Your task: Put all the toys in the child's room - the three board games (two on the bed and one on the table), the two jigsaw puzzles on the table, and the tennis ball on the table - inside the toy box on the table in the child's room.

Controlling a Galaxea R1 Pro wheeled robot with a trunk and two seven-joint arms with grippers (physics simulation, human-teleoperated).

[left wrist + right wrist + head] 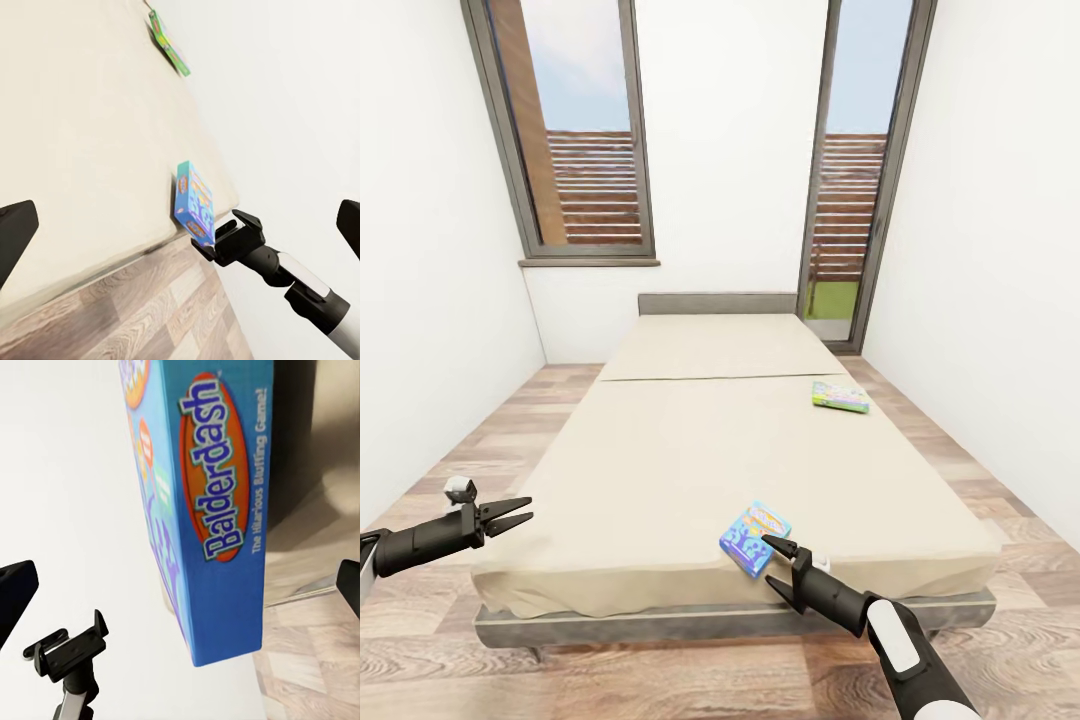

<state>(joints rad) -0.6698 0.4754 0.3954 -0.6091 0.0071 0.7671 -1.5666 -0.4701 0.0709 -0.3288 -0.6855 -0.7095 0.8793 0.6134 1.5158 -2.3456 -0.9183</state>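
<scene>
Two board games lie on the bed (660, 470). A blue "Balderdash" box (754, 537) (193, 201) (217, 502) sits at the mattress's front edge, slightly tilted. A green box (840, 396) (168, 41) lies farther back near the right side. My right gripper (776, 567) (225, 235) is open right at the blue box's near corner; the right wrist view has the box between the fingertips, and I cannot tell if they touch it. My left gripper (520, 510) (69, 648) is open and holds nothing, off the bed's front left corner. The table and toy box are out of view.
White walls close in on both sides. Two tall grey-framed windows (585, 130) stand behind the grey headboard (716, 303). Strips of wood-plank floor (490, 430) run along both sides of the bed and in front of it.
</scene>
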